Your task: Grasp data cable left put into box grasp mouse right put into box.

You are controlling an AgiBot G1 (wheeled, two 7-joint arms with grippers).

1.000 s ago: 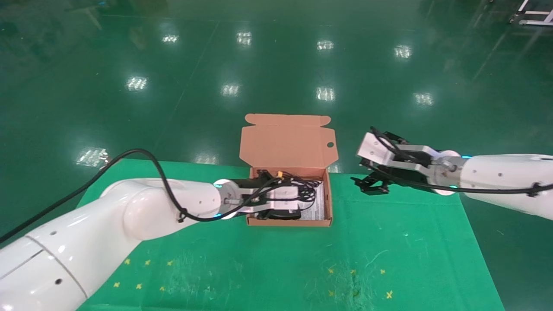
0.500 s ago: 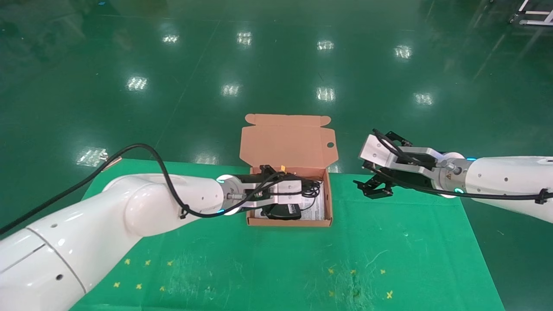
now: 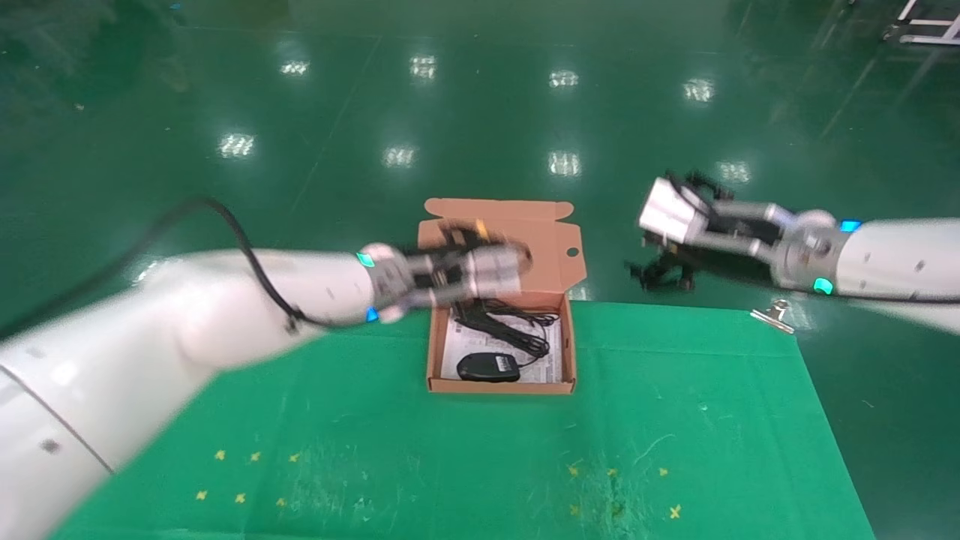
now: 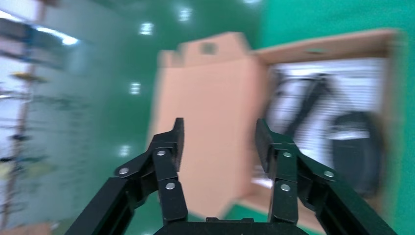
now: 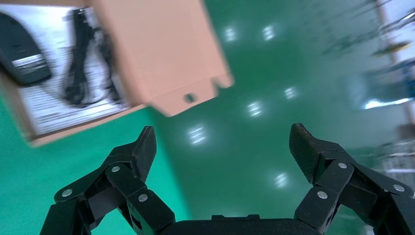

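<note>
lying in box [image 3: 570, 352], mouse [image 3: 488, 367] below left claw [image 3: 525, 259]

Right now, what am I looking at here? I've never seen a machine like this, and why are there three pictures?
It is a robot with two white arms, each ending in a black two-fingered gripper. One picture looks down from its head; the other two come from cameras on its wrists. On the green table sits an open cardboard box holding a mouse and a bundled data cable. The left gripper hangs above the box and the right gripper is off to the side. Both are open and empty.
</note>
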